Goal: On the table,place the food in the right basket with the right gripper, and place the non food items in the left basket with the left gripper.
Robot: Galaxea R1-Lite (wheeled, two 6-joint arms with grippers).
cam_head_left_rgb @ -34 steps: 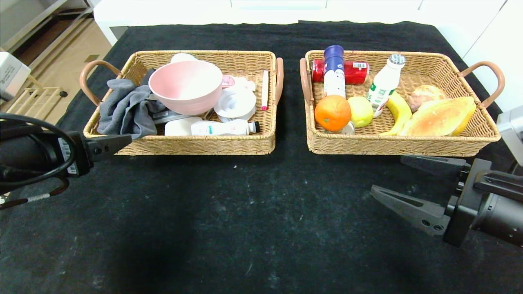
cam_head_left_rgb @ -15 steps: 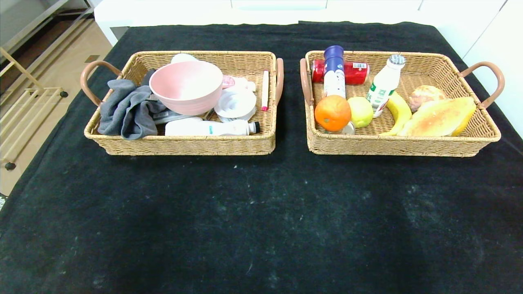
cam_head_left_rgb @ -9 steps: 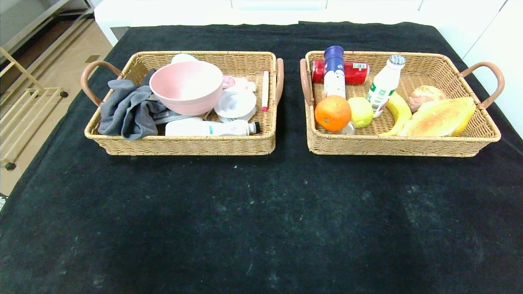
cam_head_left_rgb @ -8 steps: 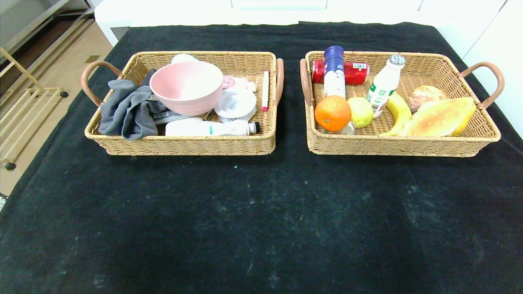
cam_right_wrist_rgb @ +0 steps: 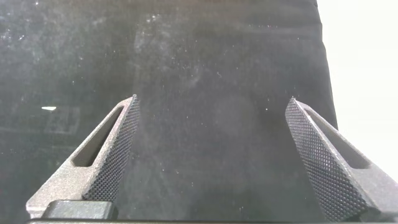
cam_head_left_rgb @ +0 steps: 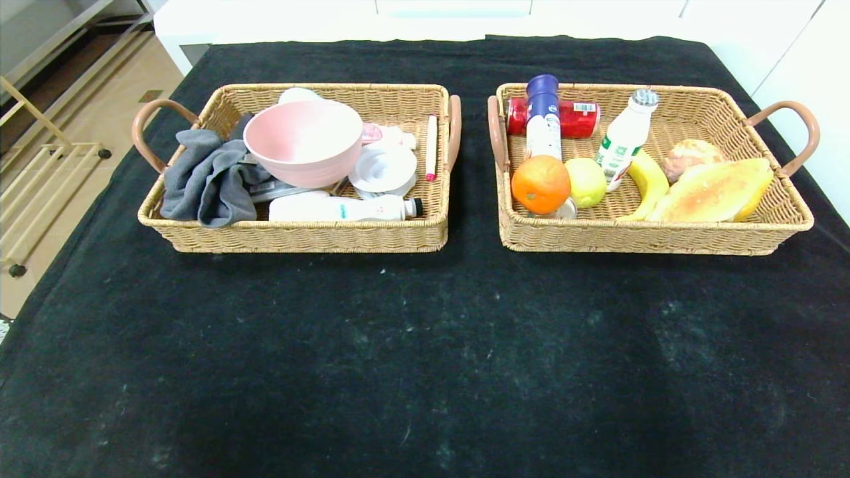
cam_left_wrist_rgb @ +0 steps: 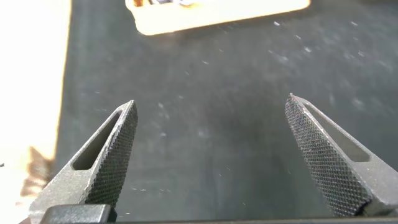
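Observation:
The left basket [cam_head_left_rgb: 299,236] holds the pink bowl [cam_head_left_rgb: 302,139], the grey cloth [cam_head_left_rgb: 202,176] and other non food items. In the right basket [cam_head_left_rgb: 637,238] lie the orange [cam_head_left_rgb: 540,183], the banana [cam_head_left_rgb: 647,179], the croissant [cam_head_left_rgb: 714,191] and the white bottle with dark blue cap [cam_head_left_rgb: 543,116]. Both arms are out of the head view. My left gripper [cam_left_wrist_rgb: 211,109] hangs open over bare black table [cam_left_wrist_rgb: 211,143], a basket edge [cam_left_wrist_rgb: 217,15] farther off. Over black cloth near the table's edge [cam_right_wrist_rgb: 326,74] my right gripper [cam_right_wrist_rgb: 212,107] is open too, nothing between its fingers.
A green apple [cam_head_left_rgb: 586,180], a red can [cam_head_left_rgb: 574,117], a white milk bottle [cam_head_left_rgb: 624,138] and a bun [cam_head_left_rgb: 690,156] share the right basket. A lying white bottle [cam_head_left_rgb: 342,208], a white disc [cam_head_left_rgb: 383,167] and a pink pen [cam_head_left_rgb: 430,146] are in the left basket. Black table [cam_head_left_rgb: 425,358] stretches in front.
Both arms, seen low at the left and right edges of the head view earliest on, have drawn back out of it. The baskets and their contents have not moved.

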